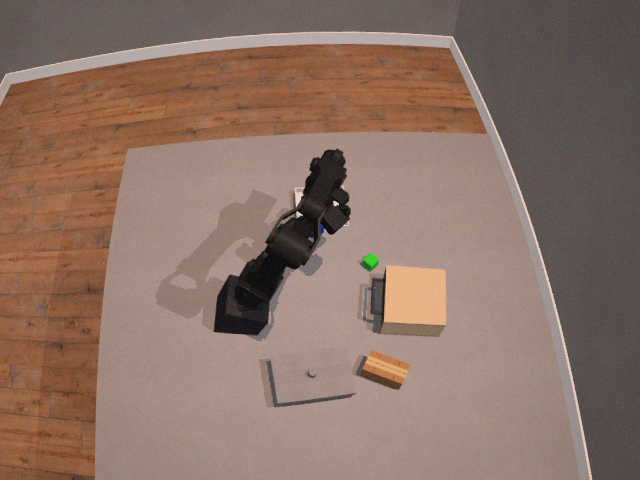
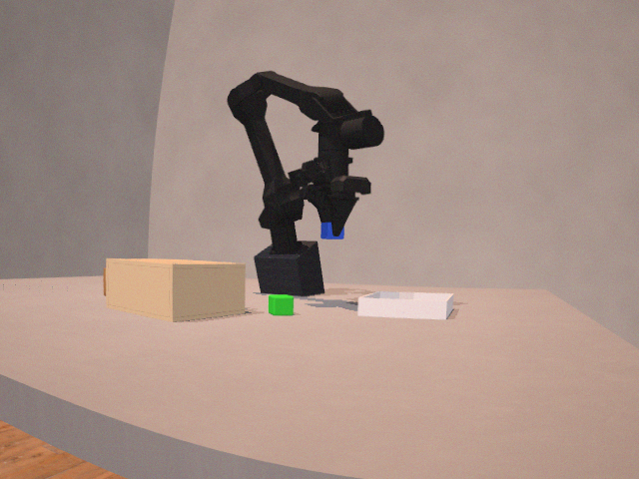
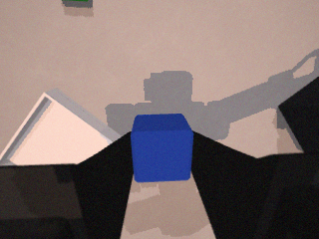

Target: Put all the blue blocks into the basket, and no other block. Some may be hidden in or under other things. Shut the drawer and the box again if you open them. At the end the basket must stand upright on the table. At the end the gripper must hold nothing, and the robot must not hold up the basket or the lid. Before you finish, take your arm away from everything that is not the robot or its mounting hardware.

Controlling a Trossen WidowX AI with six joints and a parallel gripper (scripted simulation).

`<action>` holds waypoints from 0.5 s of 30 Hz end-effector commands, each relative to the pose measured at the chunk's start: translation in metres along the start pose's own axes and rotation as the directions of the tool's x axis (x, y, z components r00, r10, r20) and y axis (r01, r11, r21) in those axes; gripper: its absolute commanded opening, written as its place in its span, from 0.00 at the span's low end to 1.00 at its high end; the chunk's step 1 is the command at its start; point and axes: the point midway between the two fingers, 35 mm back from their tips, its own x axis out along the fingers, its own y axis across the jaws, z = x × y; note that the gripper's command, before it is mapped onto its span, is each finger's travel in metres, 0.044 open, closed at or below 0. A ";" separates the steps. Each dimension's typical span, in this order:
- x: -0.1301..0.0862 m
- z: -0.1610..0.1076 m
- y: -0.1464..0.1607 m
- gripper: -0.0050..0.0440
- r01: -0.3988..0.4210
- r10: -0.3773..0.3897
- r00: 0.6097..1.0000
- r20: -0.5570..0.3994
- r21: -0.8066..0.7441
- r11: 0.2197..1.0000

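Observation:
My gripper [image 2: 332,232] is shut on a blue block [image 2: 331,230] and holds it well above the table. The block also shows between my fingers in the wrist view [image 3: 161,147], and as a small blue patch under the arm in the overhead view [image 1: 320,228]. The white basket [image 2: 405,304] stands upright on the table to the right of the block and lower; in the wrist view its corner [image 3: 47,134] lies at the left. In the overhead view the arm hides most of the basket [image 1: 299,194]. A green block [image 2: 281,304] sits on the table.
A tan drawer cabinet [image 1: 414,300] with its dark drawer front and handle [image 1: 373,300] stands to the right. A grey flat lid with a knob [image 1: 310,375] lies in front of the arm base. A small wooden box [image 1: 385,368] sits beside it.

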 end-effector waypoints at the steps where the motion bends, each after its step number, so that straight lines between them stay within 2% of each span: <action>1: -0.006 0.001 0.000 0.10 -0.003 0.003 1.000 0.007 0.002 1.000; 2: -0.006 0.001 0.000 0.10 -0.003 0.003 1.000 0.007 0.002 1.000; 3: -0.006 -0.003 0.009 0.10 -0.004 0.003 1.000 0.007 0.069 0.998; 5: -0.006 -0.007 0.026 0.10 -0.003 0.003 1.000 0.007 -0.064 0.998; 8: -0.006 -0.007 0.026 0.10 -0.001 0.003 1.000 0.007 -0.261 0.965; 13: -0.006 -0.017 0.052 0.10 0.001 0.003 1.000 0.007 -0.563 0.827; 15: -0.006 -0.017 0.052 0.10 0.001 0.003 1.000 0.007 -0.563 0.827</action>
